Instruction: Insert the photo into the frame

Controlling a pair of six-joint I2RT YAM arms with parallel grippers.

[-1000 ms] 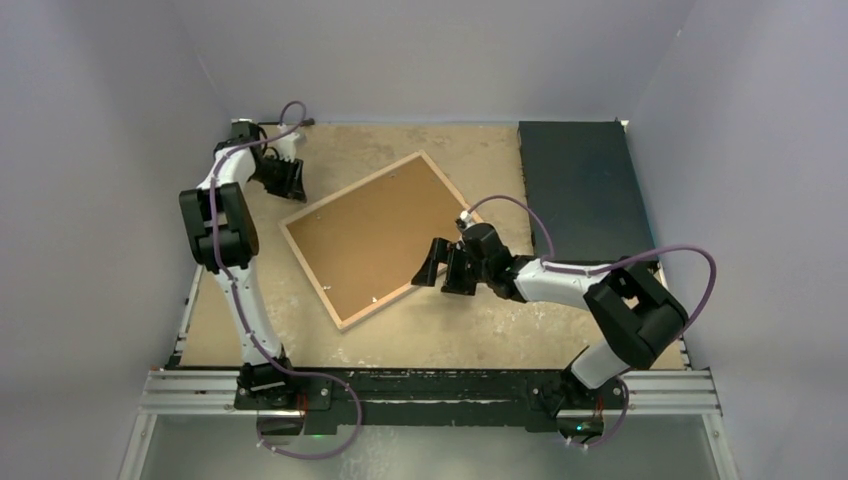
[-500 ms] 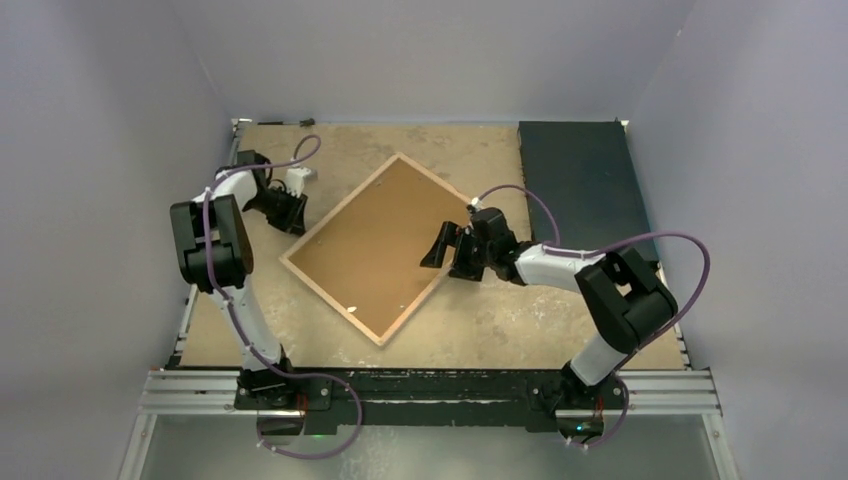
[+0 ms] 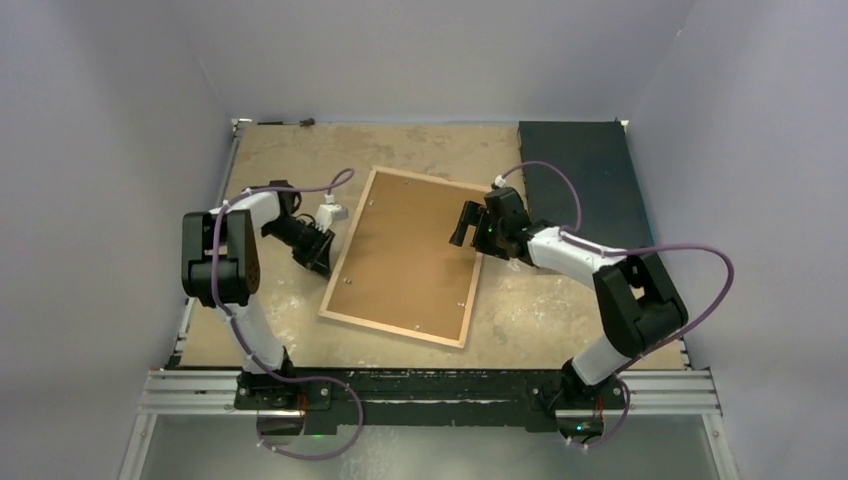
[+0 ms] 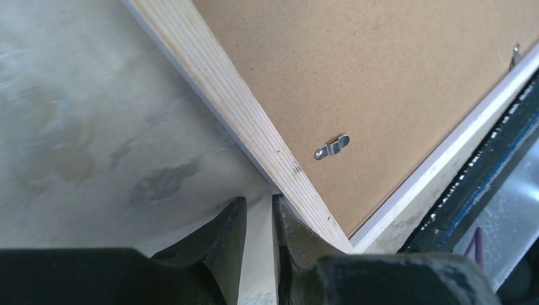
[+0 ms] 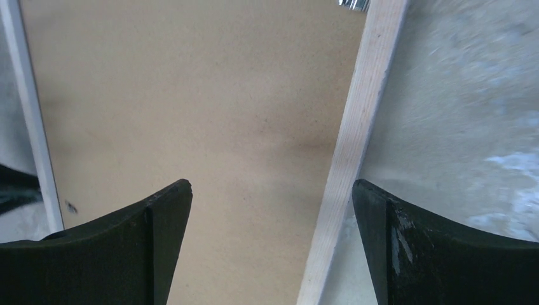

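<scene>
Item: the frame [image 4: 229, 95], back up, flat at the middle of the table [image 3: 520, 320], brown backing board [image 3: 405, 250] showing. We found the left gripper [image 4: 259, 210] nearly closed against the frame's left wooden rail; we could not tell whether it gripped. The right gripper [image 5: 273, 190] stood wide open astride the right rail, holding nothing.

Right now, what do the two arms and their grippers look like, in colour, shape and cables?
The left arm and the right arm match: white tubular links joined by bulky black joint housings. A purple cable loops loosely along each arm. The left gripper and the right gripper are matt black, each with two wedge-shaped fingers that taper to blunt tips. No markings show.
</scene>
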